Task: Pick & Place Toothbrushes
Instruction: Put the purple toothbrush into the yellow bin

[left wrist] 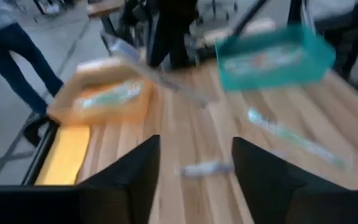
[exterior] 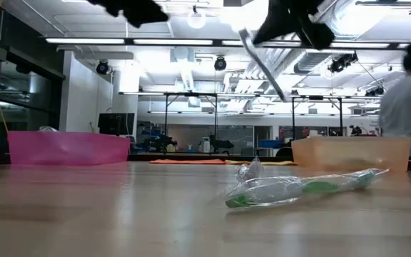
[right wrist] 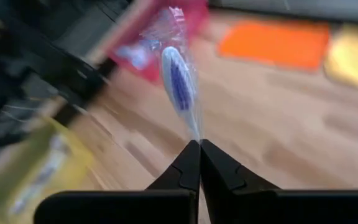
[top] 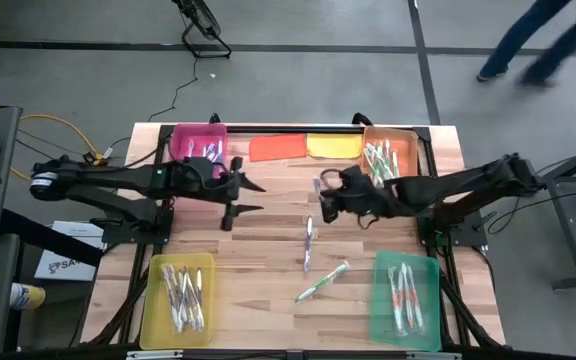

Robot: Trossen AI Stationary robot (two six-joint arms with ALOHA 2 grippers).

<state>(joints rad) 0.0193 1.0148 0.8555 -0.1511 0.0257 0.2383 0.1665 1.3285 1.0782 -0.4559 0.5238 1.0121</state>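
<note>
My right gripper hovers over the table's middle, shut on a clear-wrapped toothbrush with a blue-purple part; the low view shows that toothbrush high above the wood. My left gripper is open and empty, left of the right one, above bare wood. Two more wrapped toothbrushes lie flat on the table: a purple one and a green one. More toothbrushes lie in the pink tray, orange tray, yellow tray and green tray. My right gripper pinches the held toothbrush part-way along between the two fingertips. The brush lies across the line of the fingers. It is lifted clear of the table and slants in the air.
An orange cloth and a yellow cloth lie flat at the far edge between the pink and orange trays. Bare wood shows between the four corner trays. A person walks on the floor beyond the table.
</note>
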